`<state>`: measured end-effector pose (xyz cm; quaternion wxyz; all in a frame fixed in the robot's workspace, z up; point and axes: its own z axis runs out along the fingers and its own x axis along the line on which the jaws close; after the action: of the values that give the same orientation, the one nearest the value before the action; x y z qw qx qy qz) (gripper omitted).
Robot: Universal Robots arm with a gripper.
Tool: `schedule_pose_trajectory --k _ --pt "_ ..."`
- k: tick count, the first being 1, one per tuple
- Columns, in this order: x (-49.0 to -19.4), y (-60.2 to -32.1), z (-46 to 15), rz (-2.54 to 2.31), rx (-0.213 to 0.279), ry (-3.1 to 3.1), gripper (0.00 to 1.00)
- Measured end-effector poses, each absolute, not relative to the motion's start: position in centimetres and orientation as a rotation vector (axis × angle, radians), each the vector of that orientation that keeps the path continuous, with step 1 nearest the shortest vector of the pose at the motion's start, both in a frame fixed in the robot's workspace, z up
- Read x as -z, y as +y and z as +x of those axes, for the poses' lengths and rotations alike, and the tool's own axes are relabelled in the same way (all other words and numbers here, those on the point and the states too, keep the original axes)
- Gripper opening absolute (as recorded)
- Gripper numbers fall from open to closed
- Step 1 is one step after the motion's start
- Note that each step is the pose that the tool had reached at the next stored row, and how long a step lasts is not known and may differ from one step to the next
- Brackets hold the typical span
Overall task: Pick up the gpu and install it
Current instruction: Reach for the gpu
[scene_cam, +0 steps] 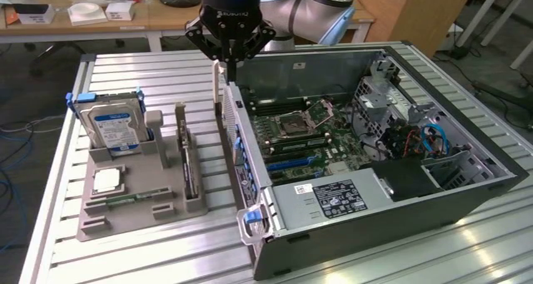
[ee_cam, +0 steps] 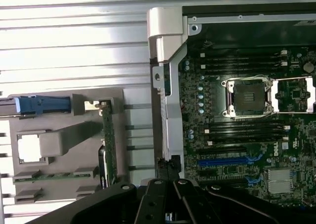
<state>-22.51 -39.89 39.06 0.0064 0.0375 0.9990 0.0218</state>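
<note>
The gpu stands edge-on as a slim dark strip in a slot of the grey parts holder, on the side nearest the computer case. In the wrist view the gpu is a thin greenish strip with a pale end. My gripper hangs shut above the far end of the case's rear panel, off to the exterior view's right of the gpu and well above it. I see nothing held between its fingers. In the wrist view the gripper sits over the panel edge beside the motherboard.
The open case lies on its side on the slatted metal table, with an empty CPU socket. The holder also carries a hard drive, a CPU and a memory stick. A pale upright flap rises below my gripper.
</note>
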Motion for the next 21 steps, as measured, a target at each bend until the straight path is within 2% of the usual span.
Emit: schedule_pose_trajectory --k 21 --pt "-39.0 -39.9 -25.4 0.118 -0.068 3.133 0.10"
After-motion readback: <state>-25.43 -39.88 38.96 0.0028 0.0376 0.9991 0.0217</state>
